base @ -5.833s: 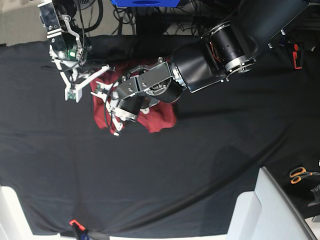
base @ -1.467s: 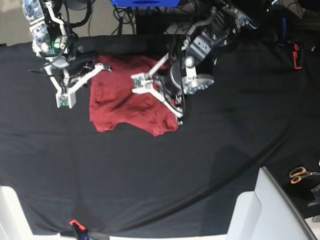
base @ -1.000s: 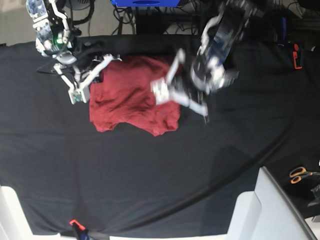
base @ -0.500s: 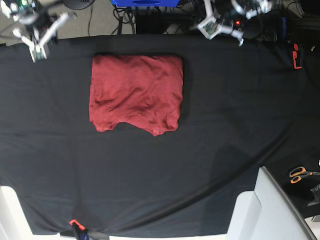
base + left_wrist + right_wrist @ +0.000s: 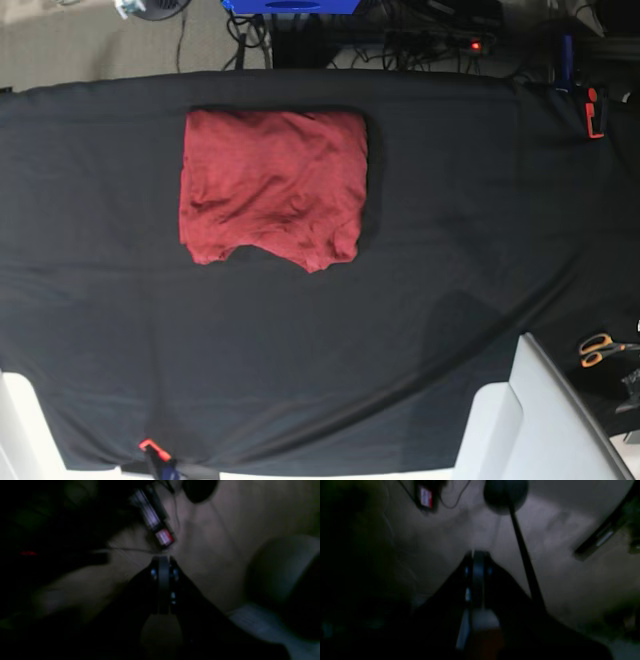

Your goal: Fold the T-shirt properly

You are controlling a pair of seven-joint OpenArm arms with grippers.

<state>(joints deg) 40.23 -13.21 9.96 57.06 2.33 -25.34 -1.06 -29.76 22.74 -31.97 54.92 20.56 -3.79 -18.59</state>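
T-shirt [image 5: 272, 185] lies folded on black cloth [image 5: 300, 360], near its far edge; both claws, left gripper [image 5: 163, 560] and right gripper [image 5: 477, 555], closed, empty; folding looks finished; next, just park arms

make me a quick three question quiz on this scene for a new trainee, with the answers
1. Which colour is the folded shirt?
2. True or false: the scissors lie on top of the shirt.
3. Fill in the blank: in the base view, the bottom edge of the shirt is ____, while its top edge is nearly straight. (uneven / perfectly straight)

Key: 1. red; 2. false; 3. uneven
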